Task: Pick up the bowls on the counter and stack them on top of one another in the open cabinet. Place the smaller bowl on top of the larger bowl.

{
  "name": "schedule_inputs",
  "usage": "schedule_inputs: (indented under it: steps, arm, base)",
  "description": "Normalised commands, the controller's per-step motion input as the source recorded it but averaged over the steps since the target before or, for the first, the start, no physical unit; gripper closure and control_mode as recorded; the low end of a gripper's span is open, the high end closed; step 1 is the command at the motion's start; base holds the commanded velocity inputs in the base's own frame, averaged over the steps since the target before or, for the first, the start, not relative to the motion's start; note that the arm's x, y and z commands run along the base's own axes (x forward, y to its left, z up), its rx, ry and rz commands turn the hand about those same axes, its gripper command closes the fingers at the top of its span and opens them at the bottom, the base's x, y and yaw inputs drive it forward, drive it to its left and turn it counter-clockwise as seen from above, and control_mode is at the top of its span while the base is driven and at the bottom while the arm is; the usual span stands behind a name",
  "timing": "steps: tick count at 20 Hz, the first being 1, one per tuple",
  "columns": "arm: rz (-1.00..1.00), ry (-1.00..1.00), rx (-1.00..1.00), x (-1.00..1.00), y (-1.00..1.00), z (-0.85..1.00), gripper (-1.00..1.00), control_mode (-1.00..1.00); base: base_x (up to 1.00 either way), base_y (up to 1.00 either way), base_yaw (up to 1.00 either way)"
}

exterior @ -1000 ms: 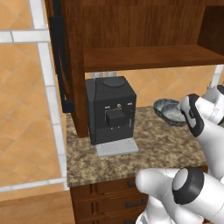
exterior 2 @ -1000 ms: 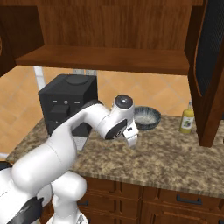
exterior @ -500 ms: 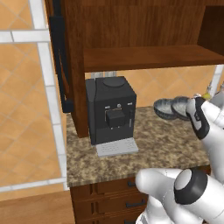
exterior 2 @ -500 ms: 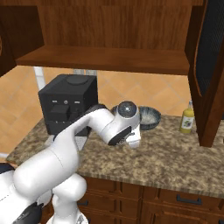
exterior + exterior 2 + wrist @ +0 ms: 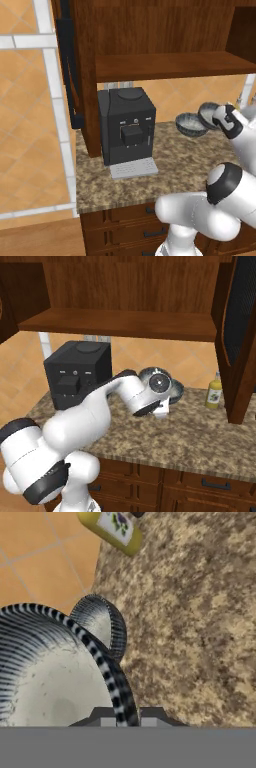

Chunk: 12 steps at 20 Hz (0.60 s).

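- Over the back middle of the counter (image 5: 165, 160), the gripper (image 5: 125, 716) is clamped on the rim of one bowl (image 5: 209, 114), lifted and tilted; I can't tell which bowl it is.
- Other bowl (image 5: 190, 124) sits on the counter just beside it, near the coffee machine (image 5: 127, 127).
- Step looks like carrying to the cabinet (image 5: 165, 65): lift clear of the shelf edge, level the bowl, set it down gently.
- Cabinet shelf looks bare; both bowls look empty.
- Yellow bottle (image 5: 214, 392) stands on the counter nearby.
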Motion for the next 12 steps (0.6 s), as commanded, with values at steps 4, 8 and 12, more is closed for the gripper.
schedule_inputs:
  steps: [4, 8, 12]
  arm:
    - [0.0, 0.08, 0.0, 0.72, 0.0, -0.01, 1.0, -1.0]
    - [0.0, 0.01, 0.0, 0.52, -0.08, -0.18, 1.0, -1.0]
    - [0.0, 0.0, 0.0, 0.44, -0.13, -0.36, 1.0, -1.0]
  base:
    - [0.0, 0.0, 0.0]
    - [0.0, 0.0, 0.0]
    - [0.0, 0.0, 0.0]
